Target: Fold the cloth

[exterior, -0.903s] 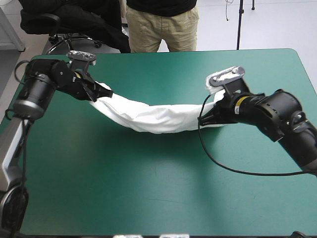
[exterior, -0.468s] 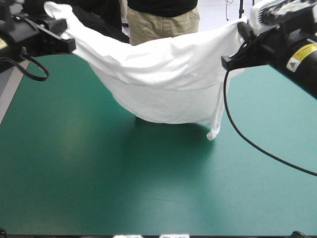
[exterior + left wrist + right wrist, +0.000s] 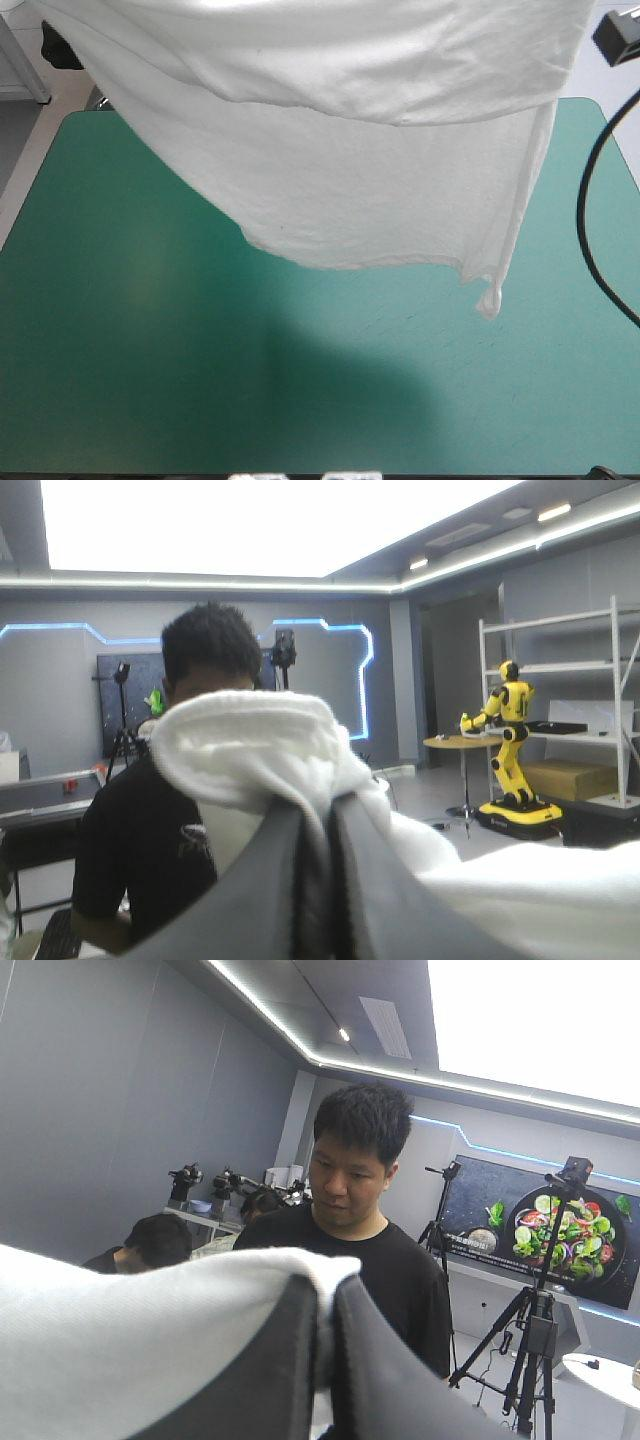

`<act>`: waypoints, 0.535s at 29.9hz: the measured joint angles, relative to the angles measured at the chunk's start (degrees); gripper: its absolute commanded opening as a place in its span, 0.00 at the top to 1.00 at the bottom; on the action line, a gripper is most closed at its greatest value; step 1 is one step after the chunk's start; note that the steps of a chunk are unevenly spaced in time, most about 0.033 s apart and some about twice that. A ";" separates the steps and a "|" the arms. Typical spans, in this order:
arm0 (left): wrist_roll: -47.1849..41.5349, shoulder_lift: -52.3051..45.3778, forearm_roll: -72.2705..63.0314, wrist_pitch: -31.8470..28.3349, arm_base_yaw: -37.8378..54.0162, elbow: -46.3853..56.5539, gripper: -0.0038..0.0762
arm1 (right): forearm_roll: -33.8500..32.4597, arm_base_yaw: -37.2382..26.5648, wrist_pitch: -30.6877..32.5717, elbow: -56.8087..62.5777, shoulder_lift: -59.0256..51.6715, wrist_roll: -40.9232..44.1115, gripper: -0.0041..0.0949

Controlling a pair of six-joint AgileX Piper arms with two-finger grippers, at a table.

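The white T-shirt [image 3: 350,150] hangs spread out high above the table, filling the upper part of the high view. Its lower hem sags in a curve and one corner [image 3: 489,300] dangles lowest at the right. Only a corner of my right gripper shows in the high view. In the left wrist view my left gripper [image 3: 325,825] is raised level with the room, its black fingers all but shut with a thick fold of the T-shirt [image 3: 250,750] between them. My right gripper [image 3: 325,1300] is raised the same way, shut on another edge of the T-shirt [image 3: 120,1330].
The teal-green table cover [image 3: 200,380] lies below the hanging shirt, with the shirt's broad shadow across its near middle. The table's left and right edges show in the high view.
Earlier the T-shirt hung stretched as a roll above the table between both grippers. Both arms have since risen, lifting it higher above the cover, and have all but left the high view.
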 measured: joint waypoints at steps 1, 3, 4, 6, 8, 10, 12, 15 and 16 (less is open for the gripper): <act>0.14 -0.32 -0.34 -0.05 0.00 -0.66 0.97 | 0.00 0.00 0.57 -0.28 -0.05 -0.06 0.98; 0.34 -0.61 -0.55 0.02 0.00 -1.01 0.97 | -0.58 0.00 2.96 -0.38 -0.12 0.00 0.98; 0.40 -0.79 -0.55 0.27 0.00 -0.95 0.97 | -1.09 0.00 5.06 -0.38 0.00 0.56 0.98; 0.84 -0.90 -0.55 0.72 0.00 0.14 0.97 | -2.39 0.00 9.51 -0.38 0.70 2.55 0.98; 1.72 -1.02 -0.55 2.08 0.00 2.99 0.97 | -4.59 0.00 14.61 -0.24 1.65 5.16 0.98; 2.04 -1.02 -0.55 4.10 0.00 7.42 0.97 | -6.56 0.00 18.64 1.06 2.53 7.64 0.98; 2.04 -0.91 -0.43 5.57 0.00 12.54 0.97 | -7.66 0.00 21.08 4.32 2.87 8.93 0.98; 2.04 -0.08 -0.27 6.54 0.00 21.85 0.97 | -8.75 0.00 22.88 11.91 2.87 10.78 0.98; 2.10 0.38 -0.14 6.61 0.00 25.43 0.97 | -9.25 0.00 23.00 15.43 2.87 11.87 0.98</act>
